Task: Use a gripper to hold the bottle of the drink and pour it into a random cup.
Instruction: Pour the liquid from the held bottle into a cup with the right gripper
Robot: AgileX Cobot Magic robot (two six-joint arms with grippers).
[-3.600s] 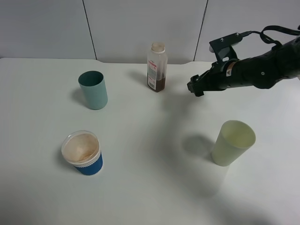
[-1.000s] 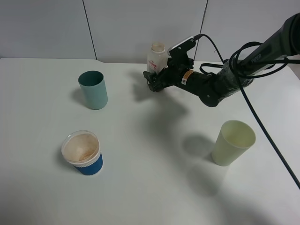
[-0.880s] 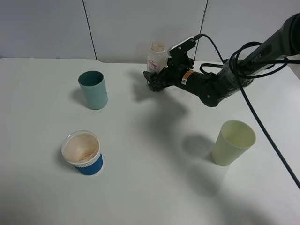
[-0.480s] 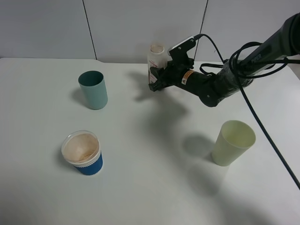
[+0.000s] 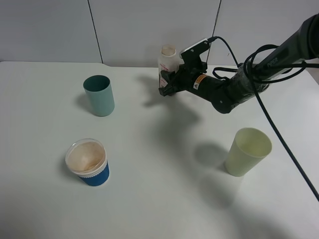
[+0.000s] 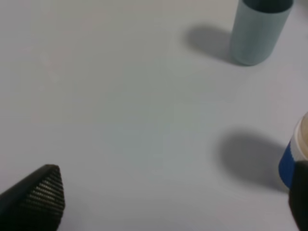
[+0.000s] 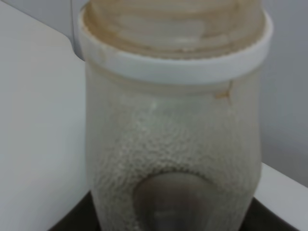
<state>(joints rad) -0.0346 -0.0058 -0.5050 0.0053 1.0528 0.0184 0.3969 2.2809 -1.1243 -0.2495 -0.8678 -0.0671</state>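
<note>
A teal tumbler stood upright on a white table, well apart from a pale yellow-green cup, also upright. Grey wall panels rose behind.

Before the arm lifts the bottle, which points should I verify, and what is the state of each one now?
1. Right gripper shut on the drink bottle: ok.
2. Bottle close to upright in the grip: ok.
3. Cap off: ok, bare threads show on the neck.
4. Amount of drink inside: cannot tell, the gripper hides the lower body.
5. Blue cup upright, mouth open and unobstructed: ok.
6. Way to the blue cup: probably ok; the teal tumbler stands to one side of the direct line, apart from it.
</note>
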